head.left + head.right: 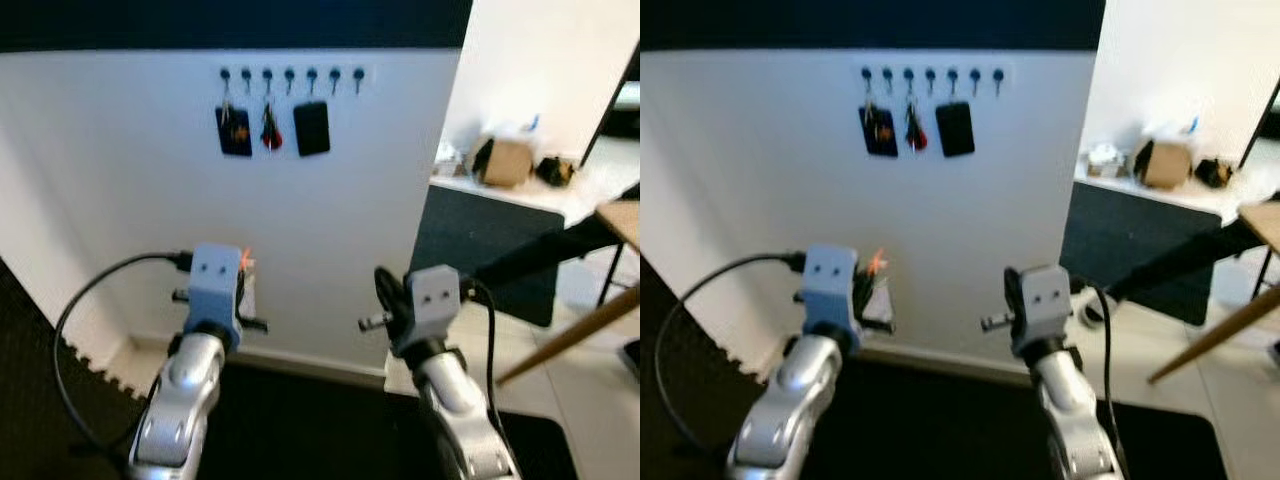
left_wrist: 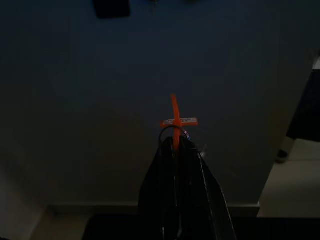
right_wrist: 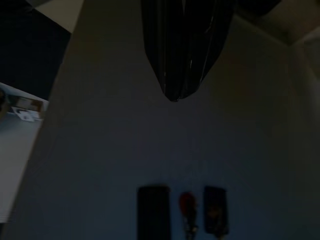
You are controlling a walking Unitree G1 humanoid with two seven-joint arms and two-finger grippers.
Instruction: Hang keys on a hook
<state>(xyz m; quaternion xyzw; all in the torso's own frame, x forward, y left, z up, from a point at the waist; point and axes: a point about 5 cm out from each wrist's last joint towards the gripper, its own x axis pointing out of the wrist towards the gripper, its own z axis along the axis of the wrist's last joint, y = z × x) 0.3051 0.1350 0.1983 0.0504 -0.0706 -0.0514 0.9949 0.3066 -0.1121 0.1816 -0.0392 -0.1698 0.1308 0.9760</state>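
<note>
White wall (image 1: 120, 200) carries row of dark hooks (image 1: 290, 75), three occupied | left gripper (image 2: 176, 145) clamped on keys with orange tag (image 2: 175, 120), low, well below hooks | right gripper (image 3: 175, 92) closed, empty | risk: thin ring missing a free hook, keys dropping.

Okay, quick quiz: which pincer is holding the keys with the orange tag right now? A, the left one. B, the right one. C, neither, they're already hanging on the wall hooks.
A: the left pincer is shut on the keys, whose orange tag sticks out past its fingertips, well below the hook rail.
</note>
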